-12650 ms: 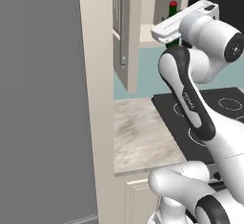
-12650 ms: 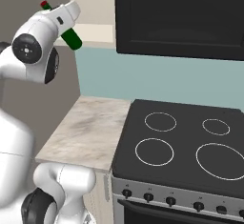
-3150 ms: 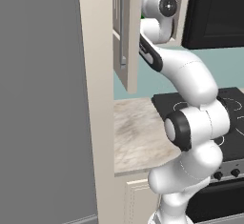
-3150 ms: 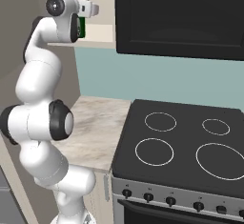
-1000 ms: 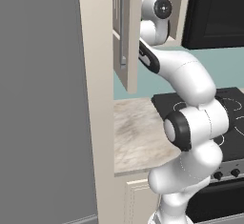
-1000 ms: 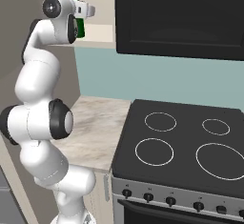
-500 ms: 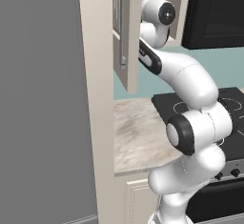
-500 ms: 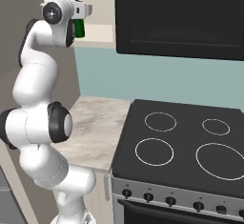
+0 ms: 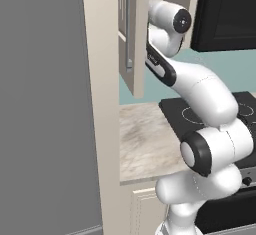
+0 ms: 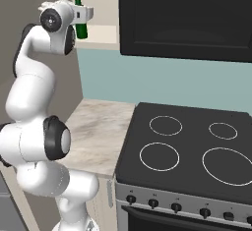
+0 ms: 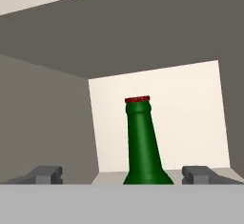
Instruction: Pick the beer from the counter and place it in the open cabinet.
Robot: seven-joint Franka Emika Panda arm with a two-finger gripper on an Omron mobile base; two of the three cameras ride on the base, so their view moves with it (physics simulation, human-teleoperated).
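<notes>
The beer [image 10: 81, 27], a dark green bottle with a red cap, stands upright on the pale shelf of the open cabinet [image 10: 105, 33]. My gripper [image 10: 84, 13] is raised to that shelf, right in front of the bottle. Seen from the hand, the beer [image 11: 143, 144] rises between the two fingertips [image 11: 45, 174], which stand wide apart and clear of the glass, so the gripper [image 11: 123, 175] is open. The cabinet's panelled door [image 9: 136, 54] with its silver bar handle hangs open and hides the hand from the left. The marbled counter [image 9: 145, 139] lies below.
A black stovetop [image 10: 187, 144] with ring burners sits to the right of the counter [image 10: 98, 131]. A black microwave [image 10: 187, 14] hangs above it, next to the cabinet. A tall grey fridge [image 9: 40, 104] stands at the left.
The wrist has sunk a little and drawn back from the cabinet. The beer stays upright on the shelf, and the jaws remain wide apart.
</notes>
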